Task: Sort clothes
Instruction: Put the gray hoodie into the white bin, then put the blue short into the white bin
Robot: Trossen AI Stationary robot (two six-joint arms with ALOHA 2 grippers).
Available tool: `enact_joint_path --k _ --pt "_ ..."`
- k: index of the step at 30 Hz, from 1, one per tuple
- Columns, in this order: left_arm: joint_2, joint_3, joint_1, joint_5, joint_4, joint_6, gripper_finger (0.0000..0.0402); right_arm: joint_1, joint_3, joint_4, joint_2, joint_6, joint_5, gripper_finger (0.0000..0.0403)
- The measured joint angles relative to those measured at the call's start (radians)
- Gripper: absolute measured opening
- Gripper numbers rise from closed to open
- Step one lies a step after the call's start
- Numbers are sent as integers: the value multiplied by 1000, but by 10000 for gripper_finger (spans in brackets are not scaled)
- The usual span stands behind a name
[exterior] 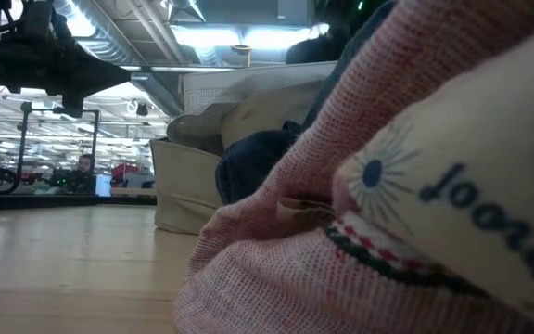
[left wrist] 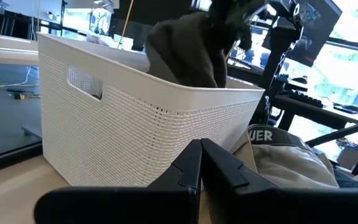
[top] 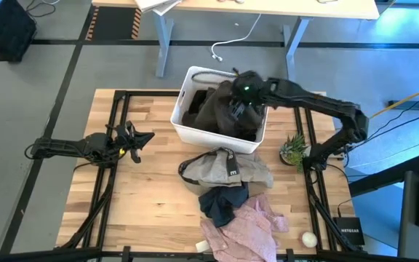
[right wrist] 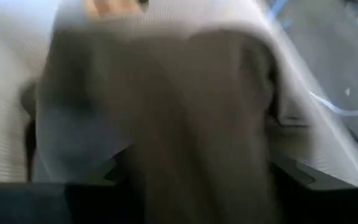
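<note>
A white bin (top: 217, 135) stands at the table's far middle. My right gripper (top: 244, 93) is over it, shut on the large olive-green garment (top: 220, 109), which rises above the bin's rim in the left wrist view (left wrist: 185, 53). A black garment (top: 193, 102) lies in the bin's left part. In front of the bin, on the table, lie the grey-beige garment (top: 231, 169), the dark navy one (top: 220, 204) and the pale pink one (top: 249, 222). My left gripper (top: 140, 138) is shut and empty at the table's left, pointing at the bin (left wrist: 104, 124). My right gripper holds the olive-green garment by a bunched upper part (left wrist: 219, 28), coming from above. The garment hangs below the fingers and fills the right wrist view (right wrist: 179, 124). Its lower part goes down into the bin. The exact place of contact is hidden by the cloth.
A small potted plant (top: 294, 149) stands right of the bin, under the right arm. A white ball (top: 309, 238) and a black box (top: 349, 233) lie at the near right. Black frame rails run along the table's left and right sides. Bare wood lies at the near left.
</note>
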Motion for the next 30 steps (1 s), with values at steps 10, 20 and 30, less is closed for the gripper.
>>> enact_joint_path --k 10,20,30 --pt "0 0 0 3 -10 -4 4 0 -30 -21 222 -16 -27 229" --pt "-1 0 0 3 -19 -5 4 70 246 -382 133 -52 -124 229" --pt "0 0 0 3 -19 -46 4 278 293 -382 99 -6 -153 229"
